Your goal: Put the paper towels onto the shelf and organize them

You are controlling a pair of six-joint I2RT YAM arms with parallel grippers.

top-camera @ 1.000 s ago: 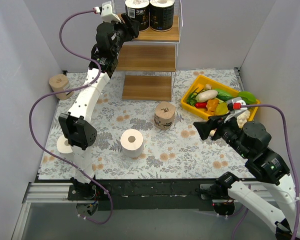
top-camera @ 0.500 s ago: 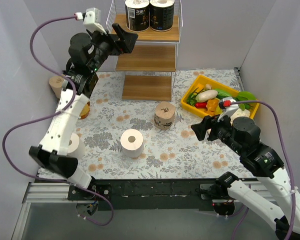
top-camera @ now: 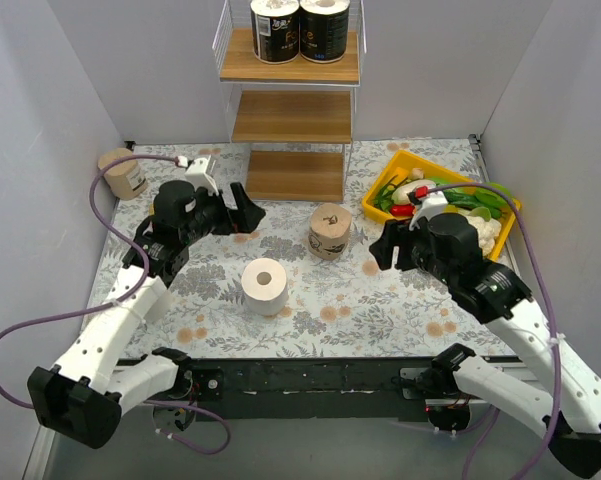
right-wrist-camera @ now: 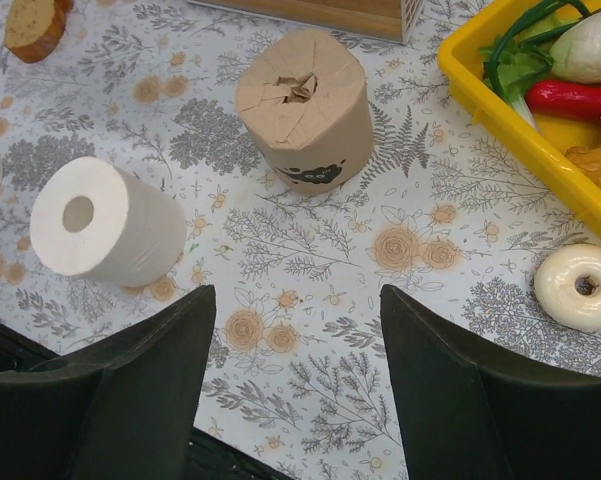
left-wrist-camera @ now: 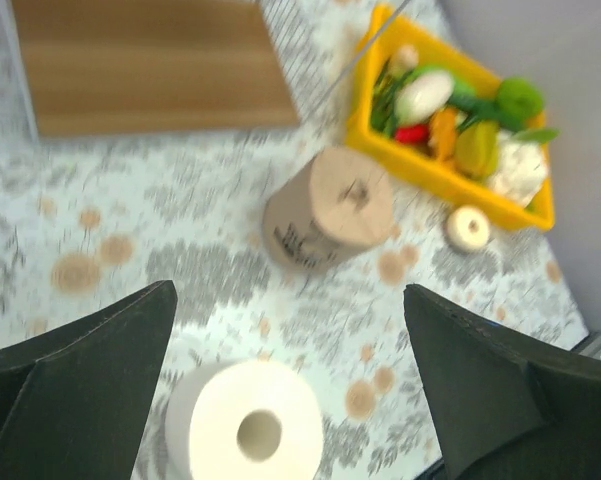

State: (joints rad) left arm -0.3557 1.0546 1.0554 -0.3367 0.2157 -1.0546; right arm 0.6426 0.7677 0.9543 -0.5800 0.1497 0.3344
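The shelf [top-camera: 292, 115] stands at the back, with two black paper towels [top-camera: 275, 28] side by side on its top board. A tan roll [top-camera: 329, 231] stands upright mid-table, also seen in the wrist views [left-wrist-camera: 328, 208] [right-wrist-camera: 305, 110]. In front of it lies a white roll [top-camera: 265, 286] [left-wrist-camera: 245, 430] [right-wrist-camera: 105, 222]. Another tan roll [top-camera: 123, 173] sits at the far left wall. My left gripper [top-camera: 242, 210] [left-wrist-camera: 290, 380] hangs open above the white roll, holding nothing. My right gripper [top-camera: 385, 247] [right-wrist-camera: 298, 340] is open and empty, just right of the middle tan roll.
A yellow tray [top-camera: 380, 185] [right-wrist-camera: 500, 110] of vegetables sits at the right, close behind my right arm. A small white ring [right-wrist-camera: 585, 287] lies on the mat beside it. A brown bread-like piece [right-wrist-camera: 35, 25] lies at the left. The shelf's bottom board [left-wrist-camera: 150, 65] is bare.
My left arm has come down from the shelf's top tier to well above the mat, its jaws now wide. My right gripper has moved left toward the middle tan roll and narrowed slightly.
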